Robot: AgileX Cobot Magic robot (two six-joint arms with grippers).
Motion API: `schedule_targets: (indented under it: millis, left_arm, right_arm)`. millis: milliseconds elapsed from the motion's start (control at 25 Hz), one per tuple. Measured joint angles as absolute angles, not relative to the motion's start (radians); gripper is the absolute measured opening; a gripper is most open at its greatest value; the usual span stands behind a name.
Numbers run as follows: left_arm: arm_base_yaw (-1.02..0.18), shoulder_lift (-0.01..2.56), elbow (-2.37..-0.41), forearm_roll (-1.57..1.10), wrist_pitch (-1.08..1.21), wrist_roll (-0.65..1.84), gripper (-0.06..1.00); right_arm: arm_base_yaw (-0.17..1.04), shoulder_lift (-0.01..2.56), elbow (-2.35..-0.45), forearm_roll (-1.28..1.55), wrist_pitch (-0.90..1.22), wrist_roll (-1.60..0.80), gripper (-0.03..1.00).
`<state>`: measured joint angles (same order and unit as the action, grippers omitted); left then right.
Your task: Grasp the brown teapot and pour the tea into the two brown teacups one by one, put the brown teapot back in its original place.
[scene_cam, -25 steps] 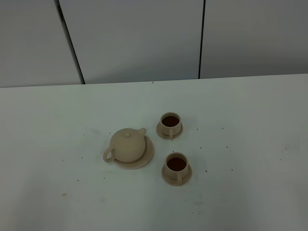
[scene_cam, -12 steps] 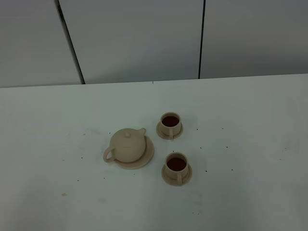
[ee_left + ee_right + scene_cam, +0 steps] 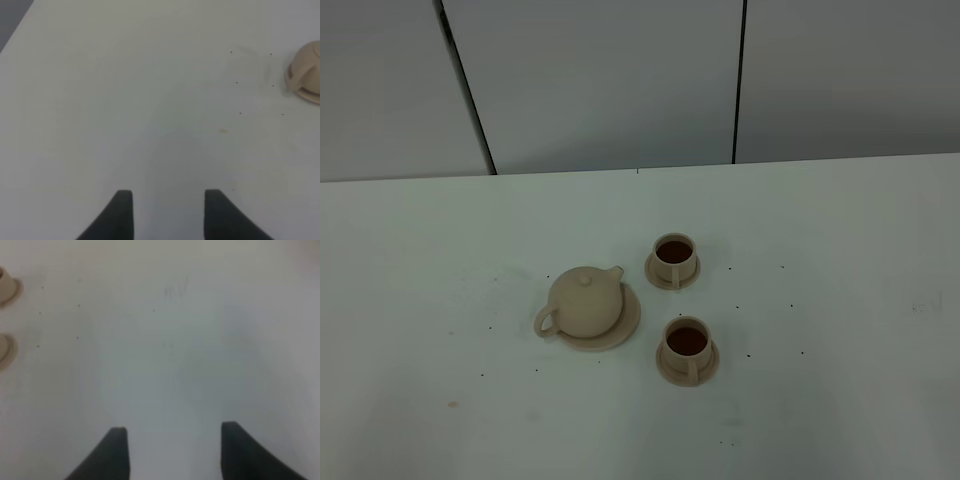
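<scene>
The brown teapot (image 3: 584, 302) sits upright on its flat round plate (image 3: 628, 322) left of the table's middle, spout toward the far teacup. Two brown teacups stand to its right, one farther (image 3: 674, 258) and one nearer (image 3: 687, 348); both hold dark tea. Neither gripper shows in the exterior high view. My left gripper (image 3: 167, 200) is open and empty over bare table, with the teapot (image 3: 306, 74) far off at the edge of its view. My right gripper (image 3: 172, 437) is open and empty, with both cups' edges, one (image 3: 7, 285) and the other (image 3: 5, 349), at the edge of its view.
The white table (image 3: 840, 300) carries small dark specks and a faint tan stain (image 3: 223, 131). Grey wall panels (image 3: 600, 80) stand behind the table's far edge.
</scene>
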<state>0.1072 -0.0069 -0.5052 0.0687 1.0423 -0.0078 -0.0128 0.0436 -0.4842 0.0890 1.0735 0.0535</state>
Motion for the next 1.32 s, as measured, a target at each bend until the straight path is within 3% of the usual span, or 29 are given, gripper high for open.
schedule_targets:
  millis: [1320]
  left_arm:
    - [0.107, -0.007, -0.505, 0.076, 1.042, 0.0, 0.4]
  right_arm:
    - [-0.013, 0.044, -0.484, 0.089, 1.074, 0.054, 0.41]
